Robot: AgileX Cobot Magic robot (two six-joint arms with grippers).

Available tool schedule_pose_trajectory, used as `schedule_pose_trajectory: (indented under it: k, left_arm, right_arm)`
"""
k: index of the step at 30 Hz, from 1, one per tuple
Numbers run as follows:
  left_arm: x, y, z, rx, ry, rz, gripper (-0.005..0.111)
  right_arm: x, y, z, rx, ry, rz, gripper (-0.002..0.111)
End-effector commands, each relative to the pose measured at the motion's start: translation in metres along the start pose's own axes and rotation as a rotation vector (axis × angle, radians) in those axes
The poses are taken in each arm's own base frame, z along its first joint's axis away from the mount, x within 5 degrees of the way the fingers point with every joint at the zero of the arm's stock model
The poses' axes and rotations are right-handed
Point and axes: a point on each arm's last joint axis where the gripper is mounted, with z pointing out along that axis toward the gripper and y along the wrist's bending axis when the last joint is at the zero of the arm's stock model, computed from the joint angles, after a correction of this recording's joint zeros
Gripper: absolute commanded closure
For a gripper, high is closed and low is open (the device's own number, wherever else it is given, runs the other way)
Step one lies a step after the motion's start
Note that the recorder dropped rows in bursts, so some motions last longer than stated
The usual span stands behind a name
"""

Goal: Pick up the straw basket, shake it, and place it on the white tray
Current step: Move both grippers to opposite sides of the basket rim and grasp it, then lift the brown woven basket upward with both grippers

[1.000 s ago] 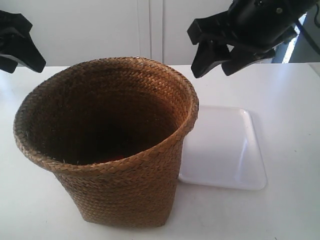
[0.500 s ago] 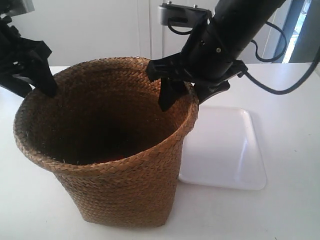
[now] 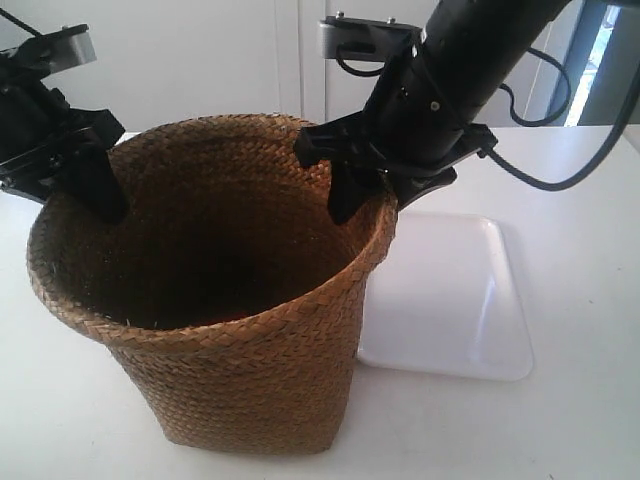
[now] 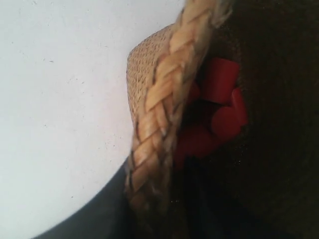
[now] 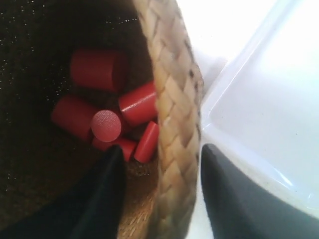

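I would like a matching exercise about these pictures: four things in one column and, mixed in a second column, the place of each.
Things
1. brown woven straw basket
2. glossy white rectangular plastic tray
3. red cylindrical blocks
4. right arm's black tool

Places
A. astride the basket's braided rim
B. flat on the white table, nothing on it
C. inside the basket, at its bottom
D. upright on the table

Pairs: 1-D, 2-B, 3-C, 4-A

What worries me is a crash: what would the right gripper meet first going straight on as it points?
The right gripper straddles the straw basket's rim; the wall would pass between its jaws, so probably the red cylinders first, though depth is unclear.
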Motion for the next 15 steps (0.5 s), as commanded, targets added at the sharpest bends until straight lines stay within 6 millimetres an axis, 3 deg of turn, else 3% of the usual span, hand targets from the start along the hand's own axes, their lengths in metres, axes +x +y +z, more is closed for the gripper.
schedule_pose_trajectory:
  k: [1,2,9,15]
  left_arm:
    - [0.000,-0.006,0.001,0.045,-0.013,0.031,0.097]
    - [-0.001,-0.007,0.001,0.059,-0.025,0.051,0.107]
    - [-0.007,-0.021,-0.002,0.203,-0.109,0.179,0.107]
    - [0.000,-0.026,-0.016,0.159,-0.210,0.254,0.107]
  right_arm:
    - [0.001,0.002,0.000,0.006,0.001,-0.009,0.097]
    - [0.001,0.002,0.000,0.006,0.001,-0.018,0.109]
    - [-0.003,0.003,-0.001,0.006,-0.048,-0.081,0.108]
    - [-0.009,0.009,-0.030,0.003,-0.245,-0.126,0.108]
